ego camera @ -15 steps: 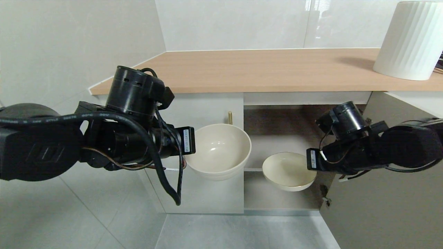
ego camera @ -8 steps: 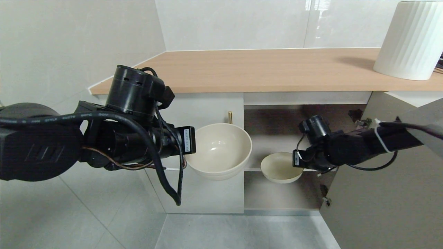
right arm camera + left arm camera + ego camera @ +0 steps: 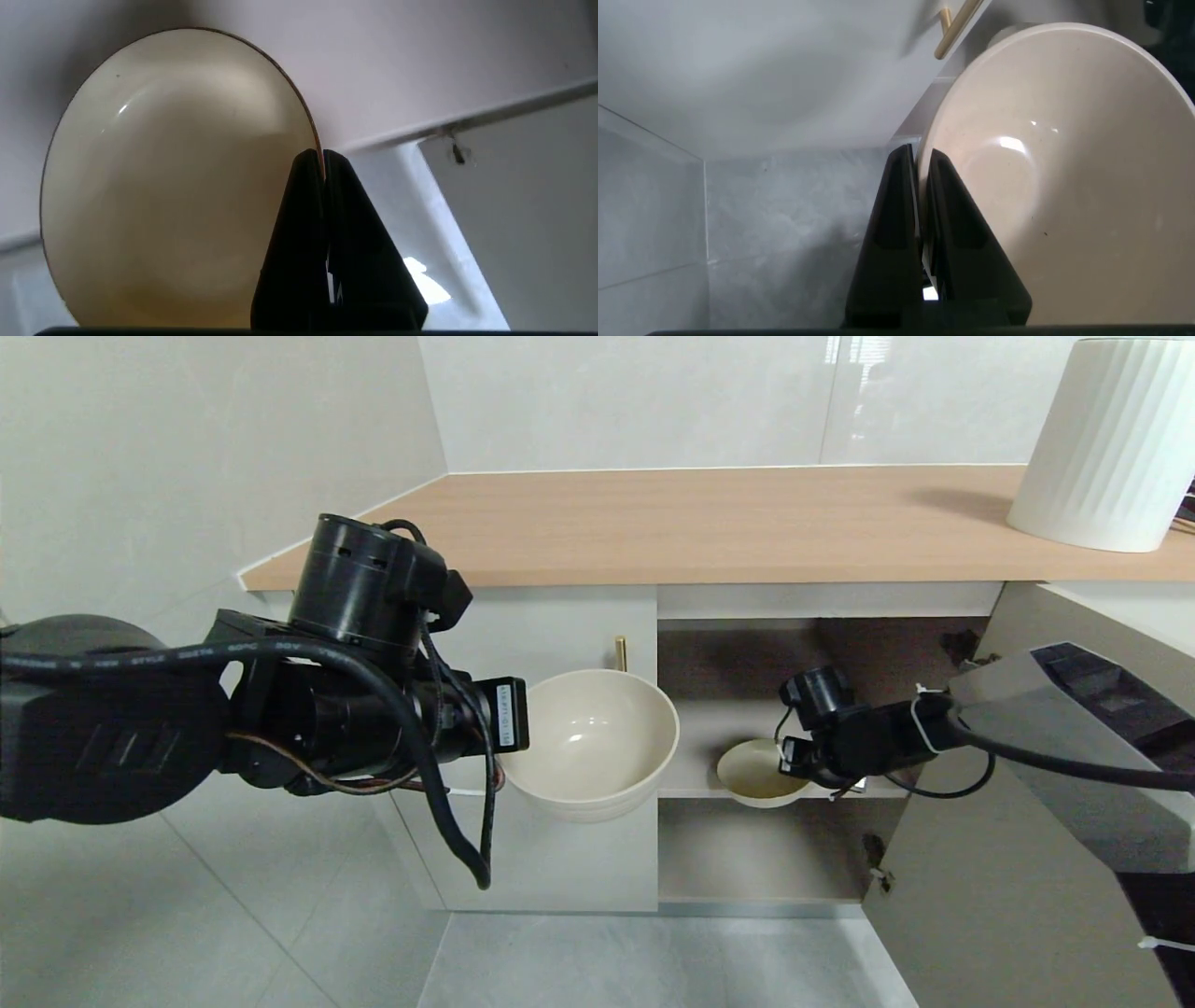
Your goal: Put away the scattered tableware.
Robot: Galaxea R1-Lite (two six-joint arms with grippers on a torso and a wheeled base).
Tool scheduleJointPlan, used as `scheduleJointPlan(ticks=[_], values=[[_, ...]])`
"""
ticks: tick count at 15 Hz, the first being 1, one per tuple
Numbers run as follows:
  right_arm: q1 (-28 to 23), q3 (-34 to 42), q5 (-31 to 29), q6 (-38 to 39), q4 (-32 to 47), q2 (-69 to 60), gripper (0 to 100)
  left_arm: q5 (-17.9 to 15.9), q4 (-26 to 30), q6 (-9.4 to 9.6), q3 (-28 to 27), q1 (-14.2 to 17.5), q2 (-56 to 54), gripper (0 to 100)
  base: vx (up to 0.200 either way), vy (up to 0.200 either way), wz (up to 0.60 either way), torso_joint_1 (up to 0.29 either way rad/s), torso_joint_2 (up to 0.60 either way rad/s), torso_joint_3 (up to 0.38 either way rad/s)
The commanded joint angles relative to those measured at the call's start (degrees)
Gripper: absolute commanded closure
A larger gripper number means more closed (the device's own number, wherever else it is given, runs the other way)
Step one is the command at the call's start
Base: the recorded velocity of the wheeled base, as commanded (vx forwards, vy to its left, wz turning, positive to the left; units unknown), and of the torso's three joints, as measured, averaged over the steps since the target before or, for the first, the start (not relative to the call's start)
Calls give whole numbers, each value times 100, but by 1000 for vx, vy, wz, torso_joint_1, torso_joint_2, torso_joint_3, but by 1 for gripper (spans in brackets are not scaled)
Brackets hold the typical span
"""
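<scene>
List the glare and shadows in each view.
Head view: window glare on the wall tiles, a soft shadow of the white ribbed container on the countertop, and a dim cabinet interior. Left wrist view: bright specks inside the large bowl. Right wrist view: one small glint in the small bowl, with shade on the surface behind it.

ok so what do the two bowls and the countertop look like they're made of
The large bowl: likely glazed ceramic, maybe melamine; glossy cream with sharp light glints inside. The small bowl: same look, glossy cream, thin dark rim line. The countertop: wood or wood-look laminate, matte; faint grain, no glare.
</scene>
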Motion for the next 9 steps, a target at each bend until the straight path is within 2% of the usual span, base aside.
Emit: scheduleJointPlan(ticks=[1, 9], values=[[-63, -278, -70, 65, 9, 371, 100, 1, 0, -4, -1, -8, 26, 100, 0, 0, 0, 0, 0, 0], [-125, -1263, -500, 311, 35, 960, 100, 10, 0, -4, 8, -8, 26, 100, 0, 0, 0, 0, 0, 0]])
